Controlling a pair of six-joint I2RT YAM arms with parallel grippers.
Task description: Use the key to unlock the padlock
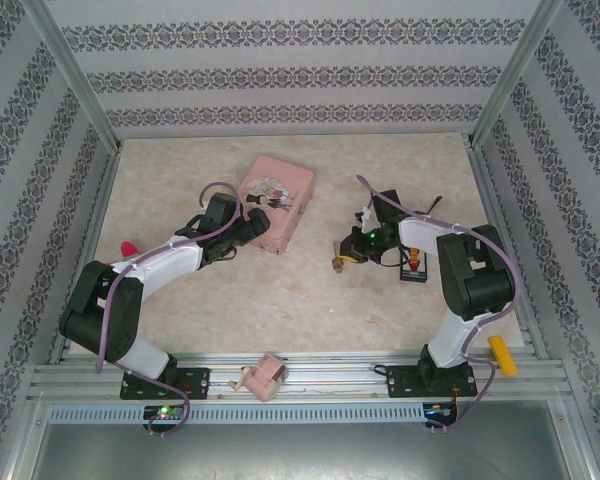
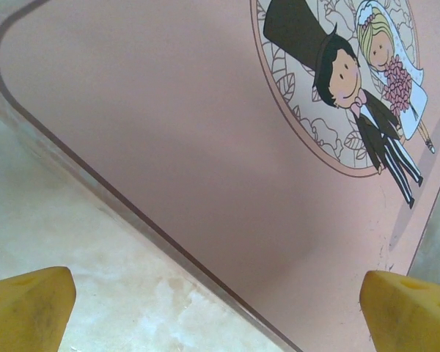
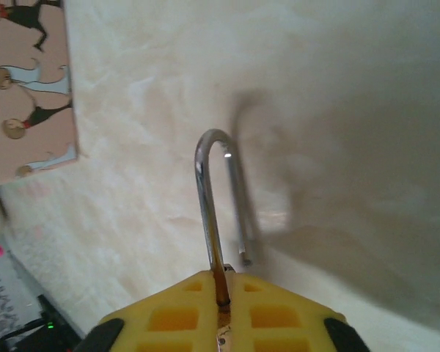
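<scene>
The left pincer (image 2: pixel 220 315) stood wide open, its yellow fingertips (image 2: pixel 28 306) at the lower corners. Ahead of them lay the pink tin (image 2: pixel 191 147), its lid bearing a cartoon bride and groom (image 2: pixel 367 95) inside a leafy ring, on the pale marbled counter (image 2: pixel 66 227).

In the right wrist view the yellow pads (image 3: pixel 169 317) at bottom centre hide the body of the padlock (image 3: pixel 204 198), and the upper left edge cuts the pink tin (image 3: pixel 29 95).
</scene>
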